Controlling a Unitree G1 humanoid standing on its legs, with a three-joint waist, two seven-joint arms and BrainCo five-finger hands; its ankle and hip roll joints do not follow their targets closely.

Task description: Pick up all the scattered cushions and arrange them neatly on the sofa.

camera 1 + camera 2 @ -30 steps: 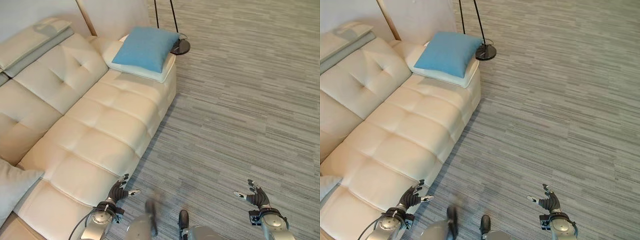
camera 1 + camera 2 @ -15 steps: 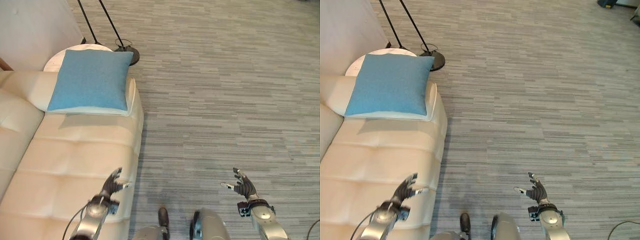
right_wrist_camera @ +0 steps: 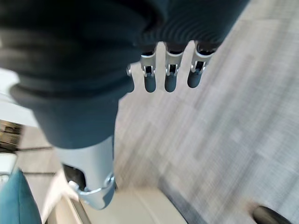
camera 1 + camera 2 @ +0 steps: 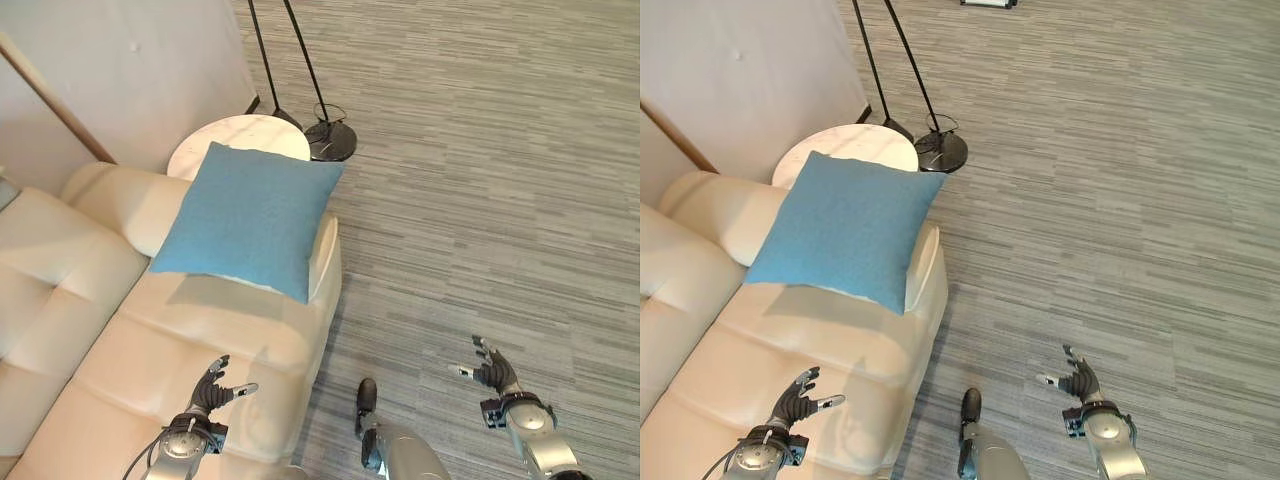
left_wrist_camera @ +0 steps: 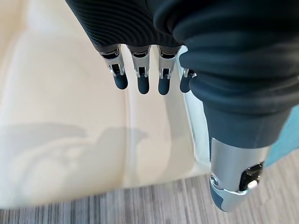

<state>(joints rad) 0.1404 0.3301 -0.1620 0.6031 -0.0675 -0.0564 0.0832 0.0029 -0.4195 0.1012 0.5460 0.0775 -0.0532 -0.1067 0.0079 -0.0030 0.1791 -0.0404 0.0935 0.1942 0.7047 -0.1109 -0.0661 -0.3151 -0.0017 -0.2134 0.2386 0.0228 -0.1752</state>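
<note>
I see the blue cushion point(image 4: 250, 220) lying on the sofa point(image 4: 120, 340) armrest at its end, well apart from my left robot hand point(image 4: 208, 393), relaxed and empty over the seat's front edge; my right robot hand point(image 4: 493, 373) hangs empty, fingers loose, above bare floor point(image 4: 500, 200)

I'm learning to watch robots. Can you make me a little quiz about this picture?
1. True or false: the blue cushion lies on the sofa.
2. What is the left hand holding?
A. a cushion
B. nothing
C. a lamp
3. Fill in: the round table stands between the sofa and the ____.

Key
1. True: it rests on the sofa's arm end.
2. B: the left hand hovers open above the seat; the right hand is open over the floor.
3. lamp base.
</note>
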